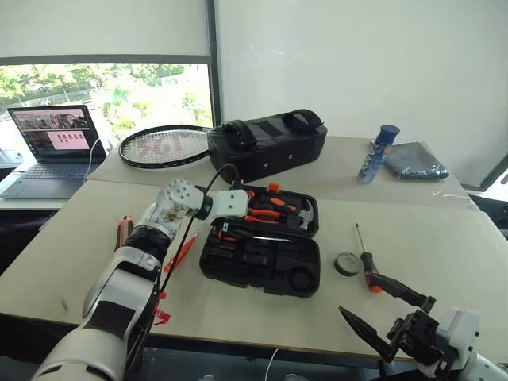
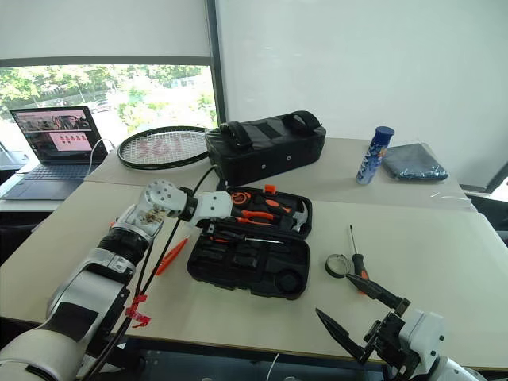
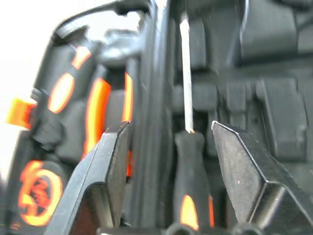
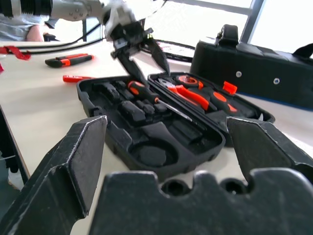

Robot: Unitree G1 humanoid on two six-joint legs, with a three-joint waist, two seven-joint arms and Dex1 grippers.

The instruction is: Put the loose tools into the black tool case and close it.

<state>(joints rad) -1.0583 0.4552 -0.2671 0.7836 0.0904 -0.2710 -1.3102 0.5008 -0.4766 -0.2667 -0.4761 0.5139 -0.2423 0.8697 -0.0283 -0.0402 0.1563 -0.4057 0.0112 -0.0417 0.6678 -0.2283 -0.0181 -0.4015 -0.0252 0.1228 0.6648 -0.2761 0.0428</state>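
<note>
Left gripper (image 4: 142, 58) jaws open over screwdriver (image 4: 146, 95), seemingly released in tool case (image 1: 262, 266); lift straight. Right gripper (image 1: 386, 317) jaws open.

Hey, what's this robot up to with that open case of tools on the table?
The left claw hangs open over the open black plastic tool case, just above an orange-black handled screwdriver lying inside. Another screwdriver, a small black tape roll, an orange-black utility knife and a slim orange tester lie outside. The right claw waits open.
</note>
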